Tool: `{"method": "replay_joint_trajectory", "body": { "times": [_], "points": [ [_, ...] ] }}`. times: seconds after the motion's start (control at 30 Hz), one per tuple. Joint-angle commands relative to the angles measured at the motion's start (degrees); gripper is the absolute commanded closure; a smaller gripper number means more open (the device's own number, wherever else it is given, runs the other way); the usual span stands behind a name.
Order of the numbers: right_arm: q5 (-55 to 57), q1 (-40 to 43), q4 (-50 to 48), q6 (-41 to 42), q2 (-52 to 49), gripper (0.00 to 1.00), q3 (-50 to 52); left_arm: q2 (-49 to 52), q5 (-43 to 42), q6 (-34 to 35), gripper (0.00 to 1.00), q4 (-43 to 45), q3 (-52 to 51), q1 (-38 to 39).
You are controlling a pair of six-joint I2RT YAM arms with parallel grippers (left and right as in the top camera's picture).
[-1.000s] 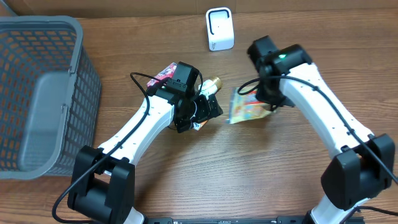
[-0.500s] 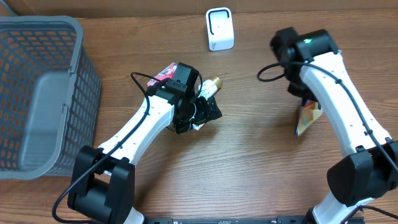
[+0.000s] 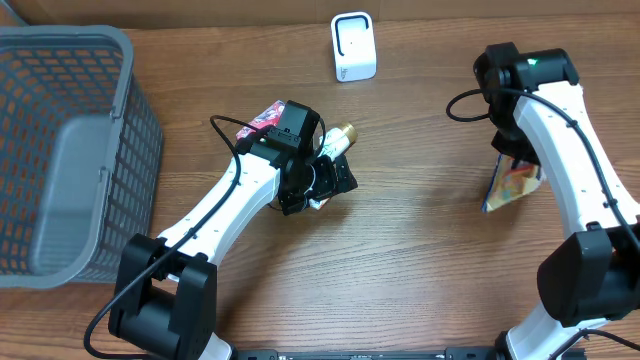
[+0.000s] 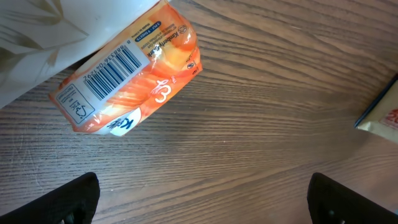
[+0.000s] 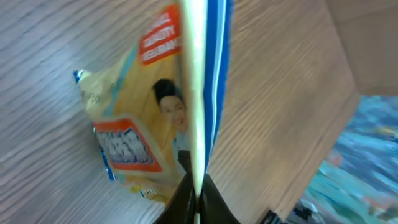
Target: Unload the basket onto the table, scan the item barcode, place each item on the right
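- Wood-grain table [image 3: 400,270] is seen from overhead, with a grey mesh basket [image 3: 60,150] at its left side and a white barcode scanner [image 3: 352,46] standing near the far edge, towards the middle.
- A colourful snack bag [image 3: 512,180] is held by the right gripper [image 5: 198,198] over the right side of the table, well apart from the barcode scanner and nearer the robot than it.
- In the right wrist view the jaws are seen pinched together on the bag's sealed edge. The bag is presented edge-on, yellow and blue, with a printed face and a red label showing.
- Whether the bag's lower edge touches the table cannot be told.
- The left gripper [image 4: 202,208] is spread wide near the middle of the table with nothing between its jaws. Only its dark fingertips [image 4: 74,199] are seen, at the bottom corners of the left wrist view.
- An orange packet [image 4: 134,71] is laid on the wood below the left gripper, its barcode facing up, with a white leaf-printed bottle against its upper side.
- A blue-edged pale packet [image 4: 382,115] is cut off at the right border of that view.
- A red packet [image 3: 262,116] and a gold-capped object [image 3: 342,133] are seen just beside the left arm's wrist.
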State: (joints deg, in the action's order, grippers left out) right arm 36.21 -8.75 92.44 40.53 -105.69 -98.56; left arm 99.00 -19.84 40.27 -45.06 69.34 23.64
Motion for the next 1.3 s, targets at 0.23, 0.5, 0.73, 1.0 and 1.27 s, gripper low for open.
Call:
{"method": "replay_joint_trajectory", "body": {
  "times": [0.23, 0.5, 0.73, 1.0, 1.27],
  "points": [
    [-15.3, -14.7, -9.7, -1.6, -1.3, 0.96, 0.1, 0.1, 0.7, -0.9, 0.01, -0.2, -0.1, 0.4],
    [-33.3, -18.6, -19.0, -3.1, -2.6, 0.3, -0.6, 0.1, 0.8, -1.6, 0.0, -1.9, -0.1, 0.3],
    [-34.3, -12.0, -13.5, -7.0, -2.5, 0.03, -5.9, 0.1, 0.8, -1.7, 0.0, -2.9, -0.1, 0.4],
    [-43.1, -1.9, -17.3, -12.8, -3.8, 0.75, -0.7, 0.1, 0.9, -1.7, 0.0, -2.5, -0.1, 0.4],
    [-50.3, -5.5, -37.5, -9.9, -7.7, 0.78, 14.6, 0.1, 0.9, -1.7, 0.0, -2.8, -0.1, 0.4]
  ]
}}
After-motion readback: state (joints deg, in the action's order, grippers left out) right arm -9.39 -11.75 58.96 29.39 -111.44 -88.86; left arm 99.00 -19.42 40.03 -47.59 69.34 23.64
